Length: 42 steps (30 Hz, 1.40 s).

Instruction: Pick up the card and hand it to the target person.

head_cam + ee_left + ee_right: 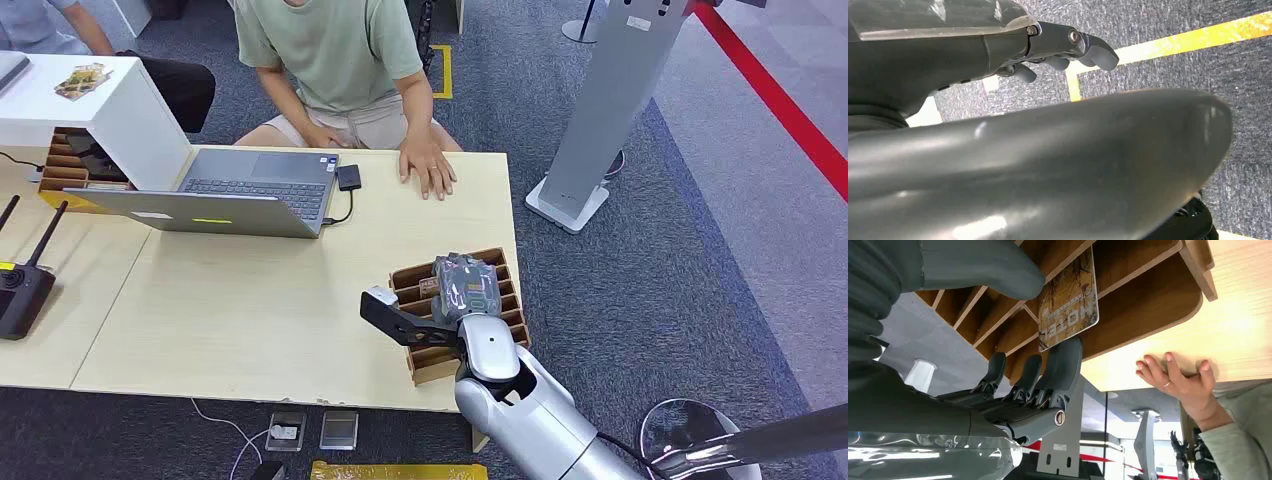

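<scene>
The right hand (462,291) sits over the wooden rack (505,268), thumb and fingers (1064,365) spread on either side of the one card (1068,302), which stands upright in a slot. In the right wrist view a fingertip reaches the card's lower edge, while the thumb hangs just off its other face. I cannot tell whether there is real contact, but the card is not yet pinched. The left hand (1068,50) hangs low over the floor, fingers loosely curled, holding nothing.

The likely trouble is that the card is thin and stiff. If the thumb closes off-centre, the card could tip against a divider and jam, or slide out of the pinch during the lift. A thumb that catches the rack could drag the rack across the table (250,310).

Beyond the hand, one person (330,45) sits at the far edge with one palm (427,165) flat on the table. One laptop (230,195) lies further off to the left.
</scene>
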Each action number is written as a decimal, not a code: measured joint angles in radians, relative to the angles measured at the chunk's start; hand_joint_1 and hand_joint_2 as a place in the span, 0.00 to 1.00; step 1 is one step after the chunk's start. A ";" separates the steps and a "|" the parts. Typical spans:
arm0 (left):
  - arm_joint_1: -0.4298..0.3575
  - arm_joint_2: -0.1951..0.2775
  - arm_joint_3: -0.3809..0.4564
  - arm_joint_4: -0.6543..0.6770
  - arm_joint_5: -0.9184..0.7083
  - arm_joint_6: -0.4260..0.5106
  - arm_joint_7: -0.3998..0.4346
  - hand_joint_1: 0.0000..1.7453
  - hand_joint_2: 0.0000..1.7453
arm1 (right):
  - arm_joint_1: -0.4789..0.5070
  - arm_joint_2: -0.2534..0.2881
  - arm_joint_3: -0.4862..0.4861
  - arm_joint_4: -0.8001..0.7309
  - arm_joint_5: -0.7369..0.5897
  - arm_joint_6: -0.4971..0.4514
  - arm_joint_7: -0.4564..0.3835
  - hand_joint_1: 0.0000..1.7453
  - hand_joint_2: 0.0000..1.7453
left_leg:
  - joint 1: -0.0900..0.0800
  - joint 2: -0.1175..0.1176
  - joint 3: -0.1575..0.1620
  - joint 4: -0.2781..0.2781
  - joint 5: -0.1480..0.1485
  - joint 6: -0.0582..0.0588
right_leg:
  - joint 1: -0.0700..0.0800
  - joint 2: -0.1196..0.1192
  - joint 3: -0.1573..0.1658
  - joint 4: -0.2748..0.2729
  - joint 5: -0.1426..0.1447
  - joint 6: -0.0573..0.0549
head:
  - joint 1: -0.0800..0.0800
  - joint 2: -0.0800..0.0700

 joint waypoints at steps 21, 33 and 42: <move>0.000 -0.004 0.000 0.000 0.001 0.000 -0.001 0.00 0.00 | -0.002 0.002 0.000 0.016 -0.021 -0.007 -0.007 0.83 1.00 | 0.000 0.000 0.000 0.000 0.000 0.000 | 0.000 0.000 0.000 0.000 0.000 0.000 | 0.000 0.000; 0.000 -0.004 0.000 0.000 -0.006 -0.011 0.001 0.00 0.00 | -0.007 0.005 0.000 0.017 -0.030 -0.008 -0.012 1.00 1.00 | 0.000 0.000 0.000 0.000 0.000 0.000 | 0.000 0.000 0.000 0.000 0.000 0.000 | 0.000 0.000; 0.000 -0.004 -0.001 0.000 -0.009 0.003 0.002 0.00 0.00 | -0.007 0.005 0.001 0.016 -0.032 -0.031 -0.025 1.00 1.00 | 0.000 0.000 0.000 0.000 0.000 0.000 | 0.000 0.000 0.000 0.000 0.000 0.000 | 0.000 0.000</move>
